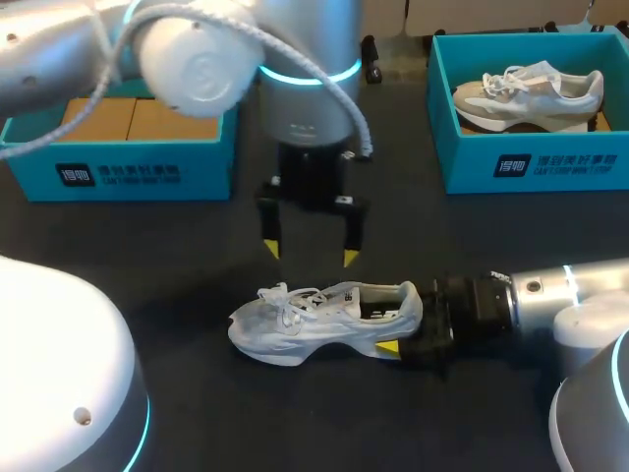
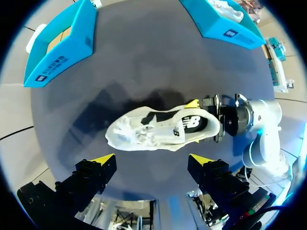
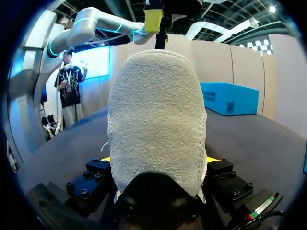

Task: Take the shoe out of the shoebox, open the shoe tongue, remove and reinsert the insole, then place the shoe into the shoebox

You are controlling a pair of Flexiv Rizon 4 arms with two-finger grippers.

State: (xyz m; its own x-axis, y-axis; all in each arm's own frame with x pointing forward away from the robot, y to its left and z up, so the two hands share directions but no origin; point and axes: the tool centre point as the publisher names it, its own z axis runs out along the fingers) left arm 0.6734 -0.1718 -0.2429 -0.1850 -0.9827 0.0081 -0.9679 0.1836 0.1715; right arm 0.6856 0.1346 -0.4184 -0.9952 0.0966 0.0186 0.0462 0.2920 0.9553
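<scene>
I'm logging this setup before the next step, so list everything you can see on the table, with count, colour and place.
white shoe: one, white, mid-table, heel toward the right arm.
second shoe: one, beige and white, inside the right shoebox.
left shoebox: one, teal, far left of the table, tan cardboard inside, no shoe.
right shoebox: one, teal, far right of the table.
table: one, dark.
left gripper: one, black with yellow tips, open, above the white shoe.
right gripper: one, black with yellow tips, shut on the white shoe's heel.

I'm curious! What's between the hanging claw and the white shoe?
Nothing. Head view shows only bare table between the left gripper and the shoe.
</scene>
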